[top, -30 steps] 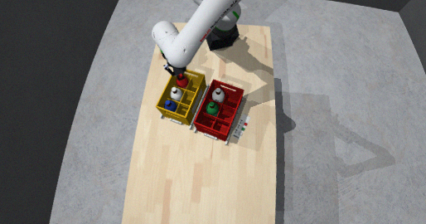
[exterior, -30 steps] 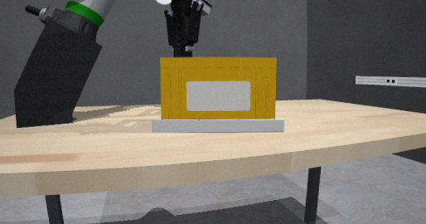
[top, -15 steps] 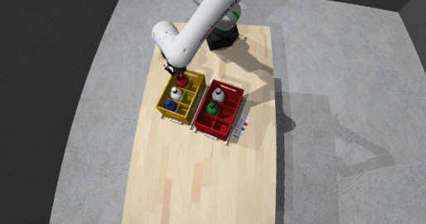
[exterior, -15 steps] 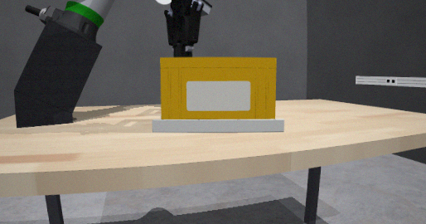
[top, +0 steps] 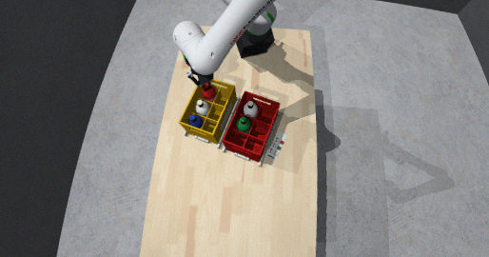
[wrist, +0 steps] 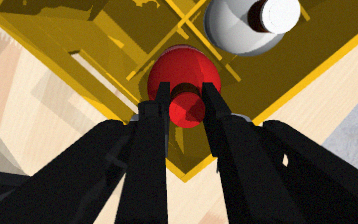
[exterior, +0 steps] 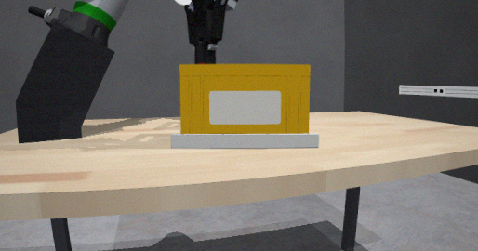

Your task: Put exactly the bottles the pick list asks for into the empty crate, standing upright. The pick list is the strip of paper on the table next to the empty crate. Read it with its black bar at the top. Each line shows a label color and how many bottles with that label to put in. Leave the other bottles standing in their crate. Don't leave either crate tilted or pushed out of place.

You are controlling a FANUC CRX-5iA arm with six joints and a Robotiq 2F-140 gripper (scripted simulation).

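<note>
The red-labelled bottle (wrist: 184,80) is a round-shouldered bottle with a glossy red body, a dark neck and a red cap, seen from straight above in the wrist view. It stands in a corner compartment of the yellow plastic divided crate (top: 224,119), the outer one at the end nearest the arm's base. The black two-fingered end effector (wrist: 185,100) is clenched on this bottle: its two dark fingers sit on either side of the neck, just under the cap, with the bottle's shoulders spreading out below them. In the exterior view the end effector (exterior: 205,58) hangs straight down to the crate's top edge.

In the same yellow crate a white-labelled bottle (top: 202,108) stands in the next compartment, and a blue-labelled bottle (top: 194,120) beyond it. The red plastic divided crate (top: 265,124) stands just beside it on the pale wooden surface (top: 214,209) and holds another white bottle (top: 250,108) and a green-labelled bottle (top: 244,124). The white paper pick list strip (top: 278,146) lies against the red crate's far side.
</note>
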